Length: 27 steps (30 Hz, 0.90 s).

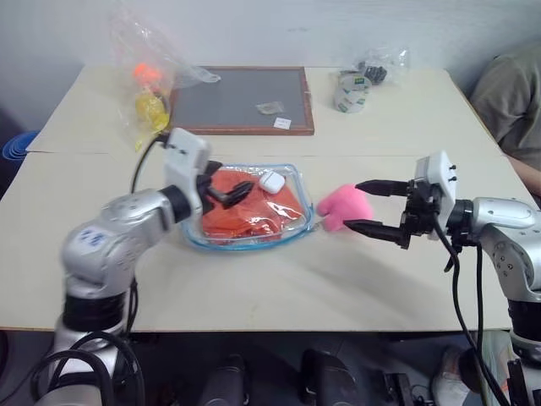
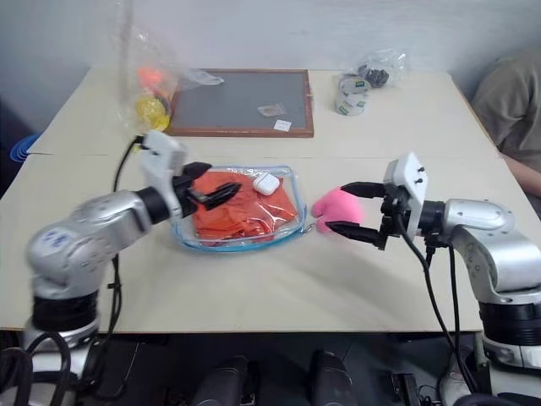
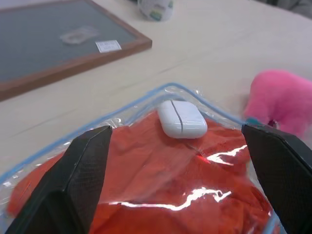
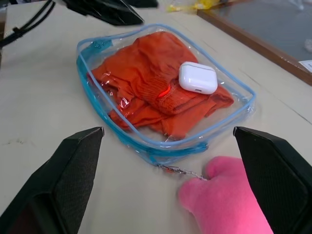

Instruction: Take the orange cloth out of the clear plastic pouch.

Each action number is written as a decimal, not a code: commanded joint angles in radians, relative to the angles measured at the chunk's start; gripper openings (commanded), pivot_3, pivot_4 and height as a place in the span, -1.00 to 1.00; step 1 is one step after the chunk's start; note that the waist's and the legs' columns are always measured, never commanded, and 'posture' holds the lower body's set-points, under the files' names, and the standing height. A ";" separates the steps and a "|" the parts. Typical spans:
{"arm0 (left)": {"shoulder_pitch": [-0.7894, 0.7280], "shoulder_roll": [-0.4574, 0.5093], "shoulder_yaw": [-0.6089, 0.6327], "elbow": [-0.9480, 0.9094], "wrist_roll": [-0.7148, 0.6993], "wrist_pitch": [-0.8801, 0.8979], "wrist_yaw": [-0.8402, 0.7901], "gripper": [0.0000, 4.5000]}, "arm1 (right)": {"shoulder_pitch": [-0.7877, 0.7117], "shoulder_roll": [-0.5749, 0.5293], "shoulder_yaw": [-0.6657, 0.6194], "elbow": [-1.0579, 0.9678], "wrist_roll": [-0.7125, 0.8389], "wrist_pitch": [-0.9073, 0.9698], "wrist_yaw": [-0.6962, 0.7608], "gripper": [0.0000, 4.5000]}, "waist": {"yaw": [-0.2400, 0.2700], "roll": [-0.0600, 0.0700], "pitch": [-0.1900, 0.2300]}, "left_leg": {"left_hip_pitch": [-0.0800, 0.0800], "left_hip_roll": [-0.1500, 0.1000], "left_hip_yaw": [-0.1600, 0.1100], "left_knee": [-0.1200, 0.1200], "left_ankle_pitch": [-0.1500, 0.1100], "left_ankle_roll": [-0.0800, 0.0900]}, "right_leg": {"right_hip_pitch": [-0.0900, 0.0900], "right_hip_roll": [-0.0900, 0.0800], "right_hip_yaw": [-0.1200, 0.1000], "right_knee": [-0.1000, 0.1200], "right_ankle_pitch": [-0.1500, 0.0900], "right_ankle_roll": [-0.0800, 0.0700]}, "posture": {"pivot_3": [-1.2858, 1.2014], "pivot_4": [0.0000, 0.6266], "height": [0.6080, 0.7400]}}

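Left gripper (image 1: 239, 194) over pouch, nearer arm; jaws wide, empty.
Flat clear vinyl pouch with light blue edging (image 1: 292, 230) at tabletop centre holds the wrinkled orange cloth (image 1: 254, 216), long axis 9–3. Right gripper (image 1: 370, 207) at its 3 o'clock, beside a pink plush toy (image 1: 342, 205); jaws wide, empty.

I see a pale beige tabletop (image 1: 279, 279) running back to a plain whitish wall (image 1: 279, 30). A seam crosses it. Dark floor below.
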 commanded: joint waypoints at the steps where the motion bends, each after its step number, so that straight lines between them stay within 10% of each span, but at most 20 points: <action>1: -0.084 -0.059 -0.080 0.145 0.100 -0.069 0.003 1.00 | 0.006 0.009 -0.014 -0.099 0.034 0.021 -0.050 0.98 | 0.001 0.000 0.000 | 0.000 0.000 0.001 0.000 0.000 0.000 | 0.000 0.000 0.000 0.000 0.000 0.000 | 0.03 -0.52 1.00; 14: -0.256 -0.225 -0.201 0.589 0.342 -0.245 -0.046 1.00 | 0.024 0.008 -0.021 -0.186 0.078 0.069 -0.137 0.98 | 0.004 0.000 0.000 | 0.000 0.000 0.006 0.000 0.000 0.000 | 0.000 0.000 0.000 0.000 0.000 0.000 | 0.03 -0.52 1.00; 21: -0.230 -0.242 -0.183 0.574 0.392 -0.247 -0.053 0.09 | 0.001 0.010 -0.018 -0.189 0.099 0.080 -0.158 1.00 | 0.004 0.000 0.000 | 0.000 0.000 0.006 0.001 0.001 0.000 | 0.000 0.000 0.000 0.000 0.000 0.000 | 0.03 -0.52 1.00; 27: -0.160 -0.192 -0.082 0.401 0.404 -0.202 -0.010 0.07 | -0.017 0.016 0.003 -0.198 0.115 0.087 -0.151 1.00 | -0.003 0.000 0.000 | 0.000 0.000 0.006 0.001 0.001 0.000 | 0.000 0.000 0.000 0.001 0.000 0.000 | 0.03 -0.52 1.00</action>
